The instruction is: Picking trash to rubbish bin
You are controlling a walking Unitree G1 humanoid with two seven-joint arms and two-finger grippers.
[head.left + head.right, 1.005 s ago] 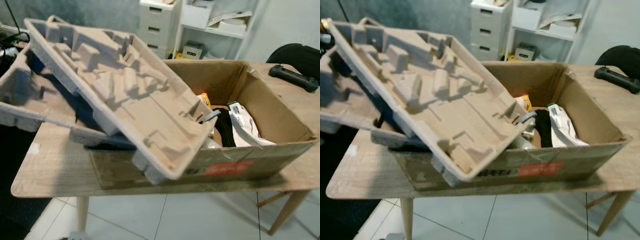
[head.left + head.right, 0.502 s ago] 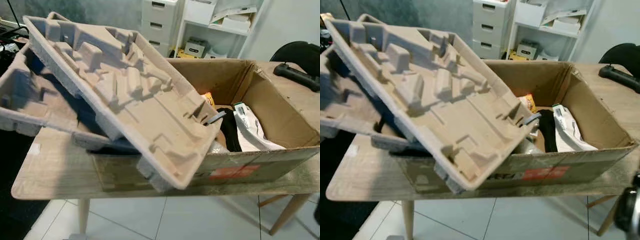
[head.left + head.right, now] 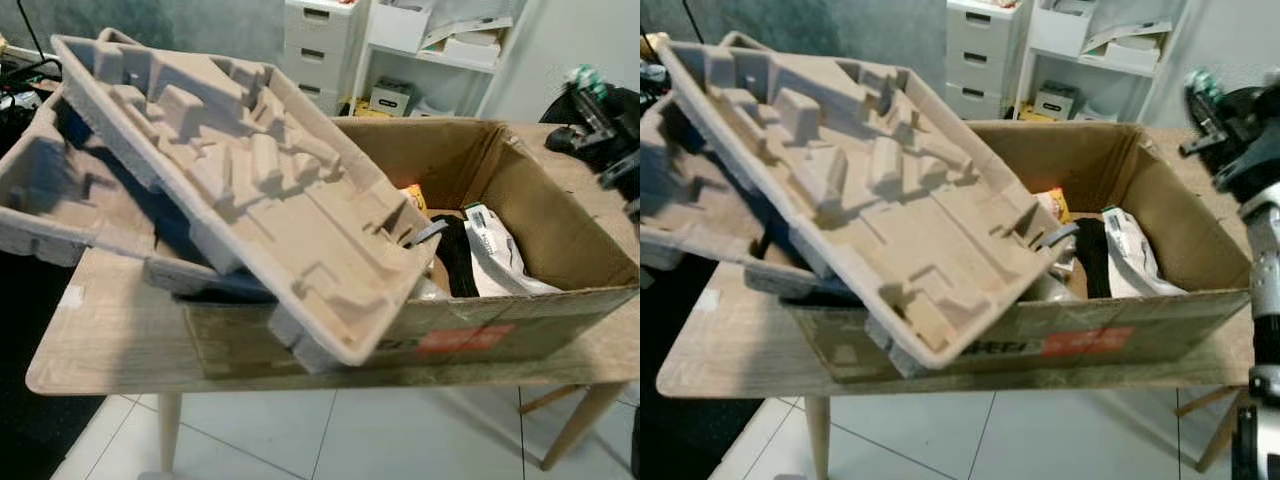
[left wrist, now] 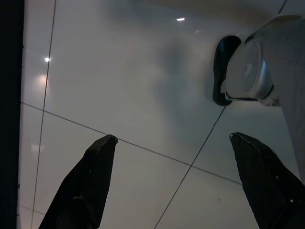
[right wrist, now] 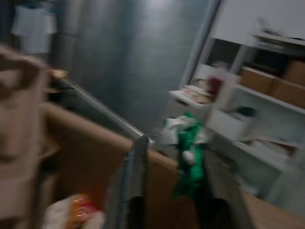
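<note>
Right claw gripping green-white trash above cardboard box's open right end; left claw wide over floor.

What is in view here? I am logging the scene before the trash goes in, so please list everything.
Cardboard box: one, brown, open, on the table.
Moulded pulp trays: two, beige, leaning over the box's left end.
Trash in box: several pieces, white, black and yellow, at the bottom.
Table: one, light wood, under the box.
Drawer unit: one, white, behind.
Shelving: white, behind.
Floor: white tiles.
Right gripper: holding green-and-white trash, above the box's right end.
Left gripper: open, hanging over the floor.
</note>
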